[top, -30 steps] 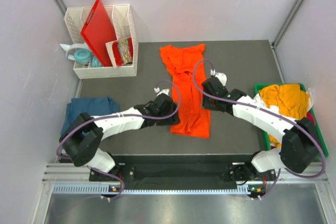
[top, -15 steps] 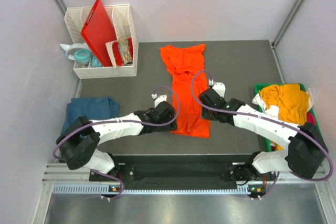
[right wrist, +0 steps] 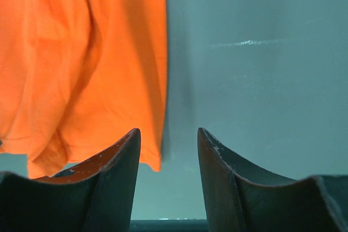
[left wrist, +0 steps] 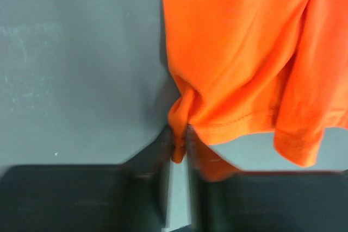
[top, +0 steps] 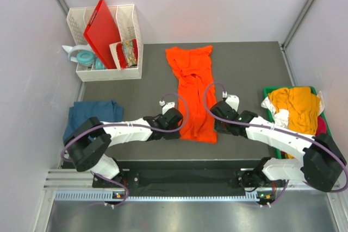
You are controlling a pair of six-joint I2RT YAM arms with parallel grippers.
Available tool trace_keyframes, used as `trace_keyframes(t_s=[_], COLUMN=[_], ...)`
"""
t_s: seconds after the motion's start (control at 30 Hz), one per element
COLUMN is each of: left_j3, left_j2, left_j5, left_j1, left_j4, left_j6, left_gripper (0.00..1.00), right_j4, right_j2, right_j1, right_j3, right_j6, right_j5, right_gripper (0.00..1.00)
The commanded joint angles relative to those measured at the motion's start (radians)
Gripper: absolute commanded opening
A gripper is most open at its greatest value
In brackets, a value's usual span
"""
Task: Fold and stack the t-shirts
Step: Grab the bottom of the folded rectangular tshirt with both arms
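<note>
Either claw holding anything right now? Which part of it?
The left claw pinches the orange t-shirt at its near-left hem corner. The right claw is open by the near-right corner, holding nothing.

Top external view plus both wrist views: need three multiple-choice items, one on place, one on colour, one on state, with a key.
1. Where on the dark table does the dark teal-blue cloth t-shirt lie?
A. far right corner
B. left edge, near side
C. centre

2. What colour is the top cloth t-shirt in the green plastic tray?
A. pink
B. white
C. mustard-yellow

3. The left end effector is:
A. wide open above bare table
B. pinched on the near-left corner of the bright orange cloth t-shirt
C. shut on nothing

Key:
1 B: the top view shows it at the left edge.
2 C: yellow cloth covers the pile.
3 B: the left wrist view shows the hem bunched in its grip.
</note>
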Motion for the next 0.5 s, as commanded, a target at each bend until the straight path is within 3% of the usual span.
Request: trace_keyframes(t_s=[0.0, 0.03, 0.47], left_j3=[-0.035, -0.043, -0.078], left_j2=[-0.013, -0.019, -0.002], left_j5=[0.010, 0.013, 0.038], left_j1=[-0.011, -0.012, -0.040], left_j4=[-0.026, -0.032, -0.018], left_j6=[-0.017, -0.018, -0.027], left_gripper=[0.04, 0.00, 0.00], right_j4=[0.006, 0.008, 0.091], right_j2=[-0.047, -0.050, -0.041], right_j1=[0.015, 0.017, 0.113], right_j3=[-0.023, -0.031, -0.108], right_j6=[0.038, 0.044, 0.122], right_j5=[-0.001, -0.007, -0.087], right_gripper=[0.47, 0.46, 0.49])
